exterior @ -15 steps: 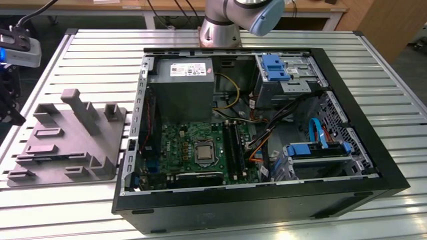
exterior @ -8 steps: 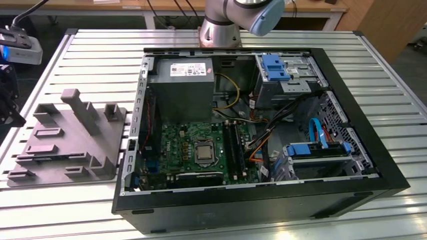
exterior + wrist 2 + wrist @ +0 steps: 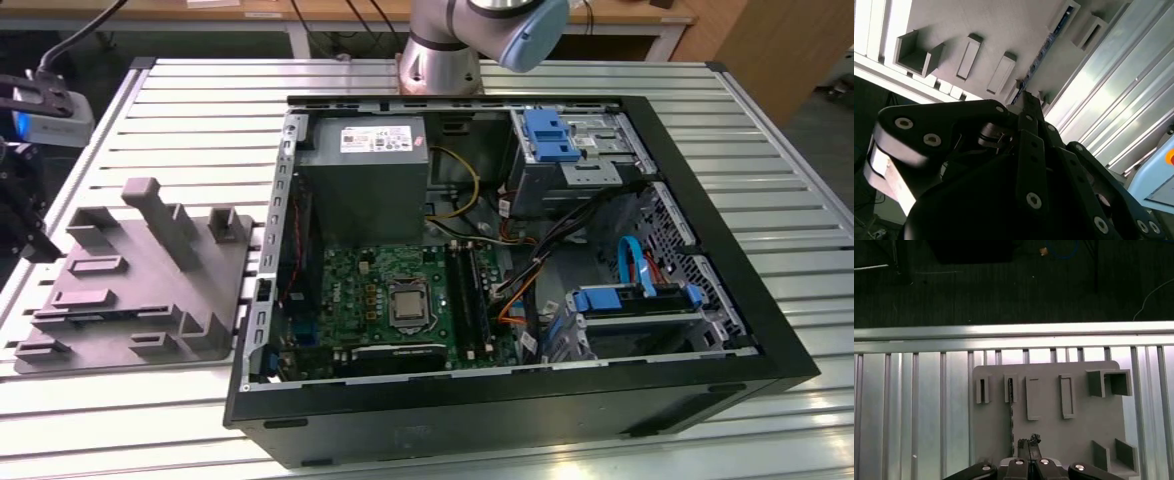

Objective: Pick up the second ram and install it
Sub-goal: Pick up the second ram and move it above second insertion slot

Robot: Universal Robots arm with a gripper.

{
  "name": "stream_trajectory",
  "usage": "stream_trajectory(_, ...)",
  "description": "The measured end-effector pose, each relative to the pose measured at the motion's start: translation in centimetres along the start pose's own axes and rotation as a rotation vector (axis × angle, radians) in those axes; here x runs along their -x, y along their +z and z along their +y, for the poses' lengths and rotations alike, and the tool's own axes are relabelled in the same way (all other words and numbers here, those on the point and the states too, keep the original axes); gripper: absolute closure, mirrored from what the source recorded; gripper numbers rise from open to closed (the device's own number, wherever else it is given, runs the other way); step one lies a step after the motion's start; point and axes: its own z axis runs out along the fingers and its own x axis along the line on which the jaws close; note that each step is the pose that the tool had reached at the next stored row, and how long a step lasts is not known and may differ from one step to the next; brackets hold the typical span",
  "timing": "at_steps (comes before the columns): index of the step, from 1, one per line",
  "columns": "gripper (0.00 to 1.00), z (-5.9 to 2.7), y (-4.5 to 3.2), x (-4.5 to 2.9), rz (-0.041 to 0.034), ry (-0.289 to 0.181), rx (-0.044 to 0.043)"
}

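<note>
The second ram (image 3: 1011,412) is a thin dark stick lying on edge in a slot of the grey moulded tray (image 3: 1079,415). In the second wrist view the ram (image 3: 1046,47) runs as a dark strip across the tray (image 3: 1004,30) towards my fingertips. My gripper (image 3: 1027,442) hangs well above the tray, just beside the near end of the stick, and its fingertips (image 3: 1025,96) stand close together with nothing between them. In the exterior view the tray (image 3: 134,275) sits at the left of the open computer case (image 3: 521,270).
Inside the case lie the green motherboard (image 3: 387,290), its long dark memory slots (image 3: 465,290), a grey power supply (image 3: 360,175) and blue drive brackets (image 3: 550,135). The arm's base (image 3: 441,55) stands behind the case. The slatted table's edge (image 3: 1014,331) runs beyond the tray.
</note>
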Motion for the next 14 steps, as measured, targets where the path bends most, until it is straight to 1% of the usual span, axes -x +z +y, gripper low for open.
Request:
stream_trajectory(7,0.90,-0.11,1.23,-0.44,-0.0037,0.044,-0.0012)
stream_trajectory(14,0.90,-0.16,2.34,-0.57,-0.0083,0.047,-0.0010)
